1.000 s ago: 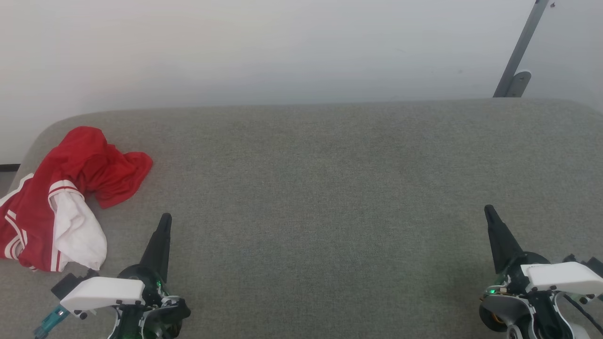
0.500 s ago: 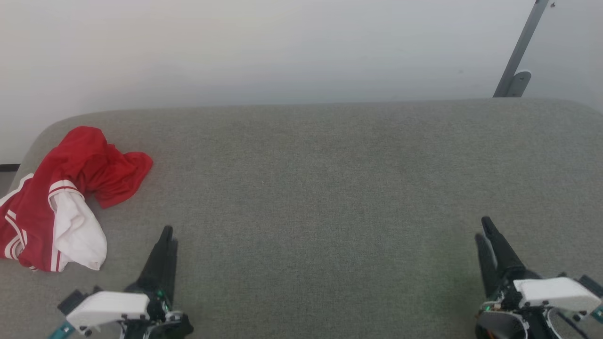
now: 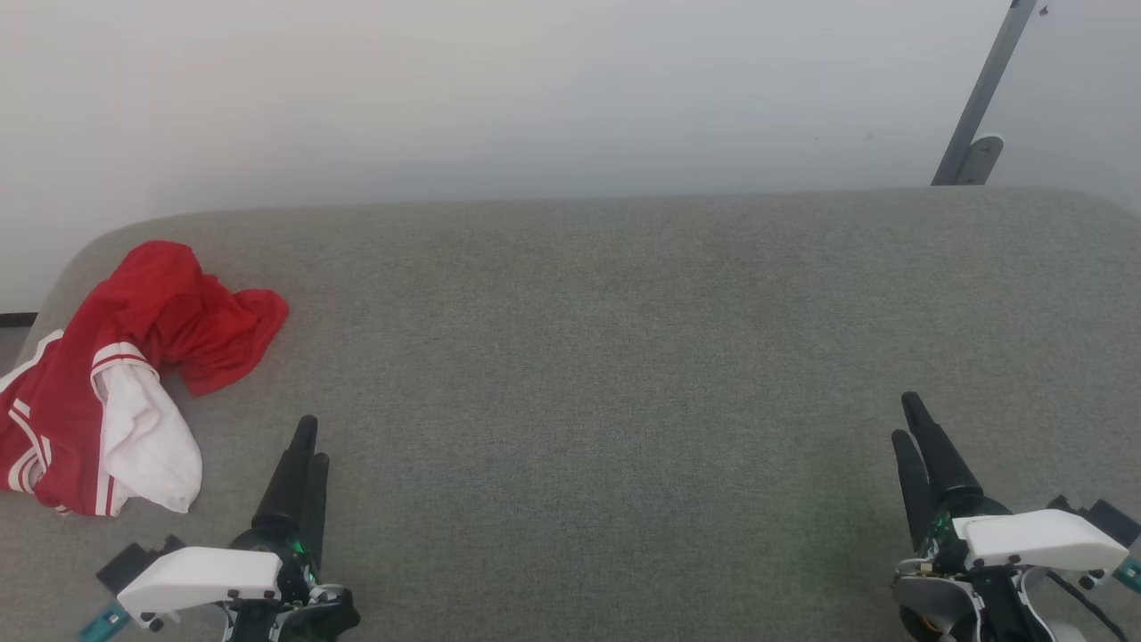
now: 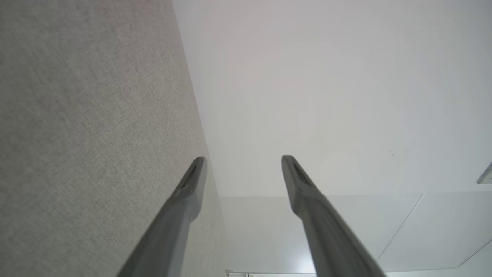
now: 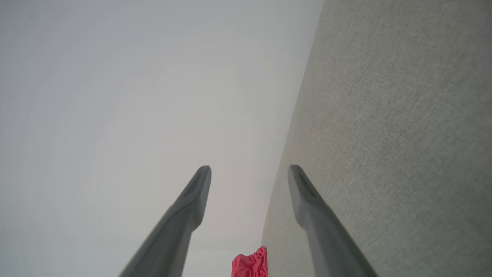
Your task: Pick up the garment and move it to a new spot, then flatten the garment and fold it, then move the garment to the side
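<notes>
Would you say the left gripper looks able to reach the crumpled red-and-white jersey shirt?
Probably yes: the open left gripper sits near the red-and-white jersey shirt, with bare grey fabric surface between them.

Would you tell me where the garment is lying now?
Head view: the garment lies crumpled on the grey surface, at its left edge, left of the left tool.

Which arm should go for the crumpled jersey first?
Left, probably. The garment lies bunched at the left end of the grey surface, close beside the left tool, which stands open. The right tool, also open, sits across at the opposite end.
</notes>
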